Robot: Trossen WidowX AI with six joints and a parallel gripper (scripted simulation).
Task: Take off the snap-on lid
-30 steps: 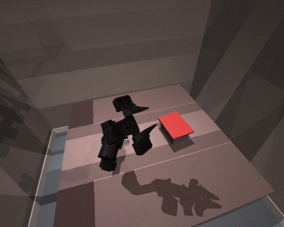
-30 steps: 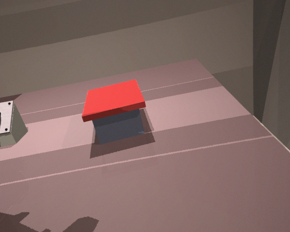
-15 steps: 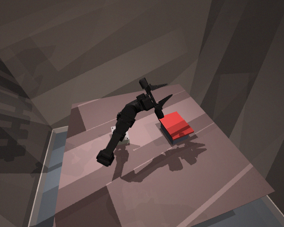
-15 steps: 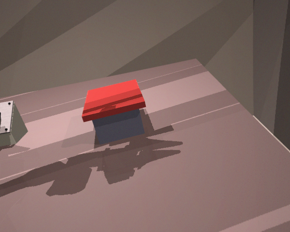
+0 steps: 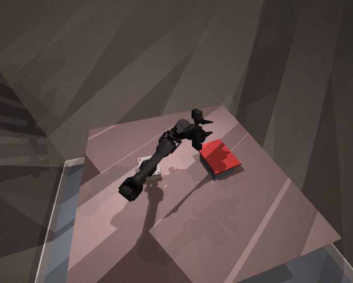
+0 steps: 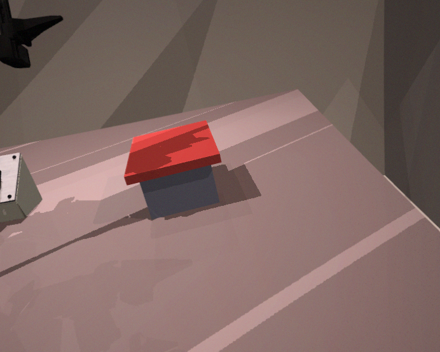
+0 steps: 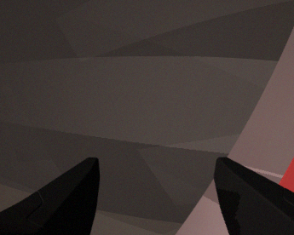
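Observation:
The red lid (image 5: 221, 157) (image 6: 175, 149) (image 7: 293, 174) sits flat on top of the blue-grey storage box (image 5: 224, 174) (image 6: 182, 195), overhanging its walls. The box stands on the table. My gripper (image 5: 212, 127) (image 7: 158, 168) is partly open and empty, with a clear gap between its fingertips. It hangs high above the table, behind and a little left of the lid in the top view, touching neither lid nor box. In the exterior view only one finger and part of the gripper body show, at the top left. In the wrist view the lid shows only at the right edge.
The arm's metal base plate (image 5: 145, 159) (image 6: 7, 174) is left of the box. The table (image 5: 261, 194) (image 6: 307, 227) ends at an edge to the right of and behind the box. My arm (image 5: 166, 149) reaches up above the table, left of the box.

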